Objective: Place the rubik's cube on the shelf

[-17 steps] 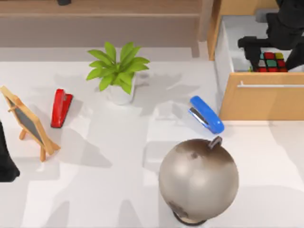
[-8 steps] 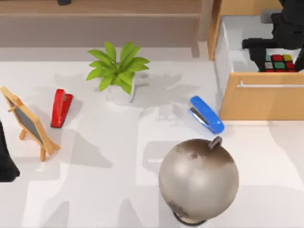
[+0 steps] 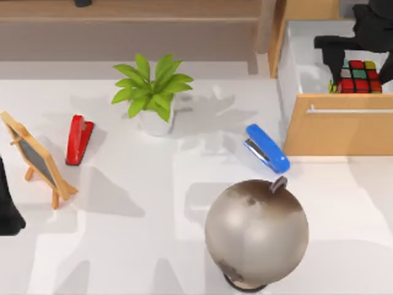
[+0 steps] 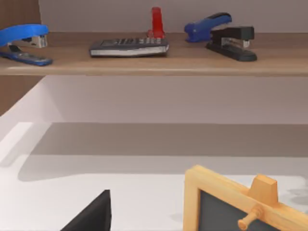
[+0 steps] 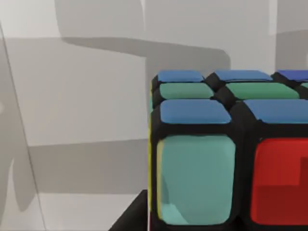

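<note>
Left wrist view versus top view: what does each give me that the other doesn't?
Left wrist view adds what sits on the shelf: a calculator, a black stapler, an upright red stapler, a blue stapler and a second blue stapler. Top view adds the right gripper at the rubik's cube over the open drawer, the plant, the globe, and the left arm parked at the table's left edge. Both share the shelf and the chalkboard easel.
</note>
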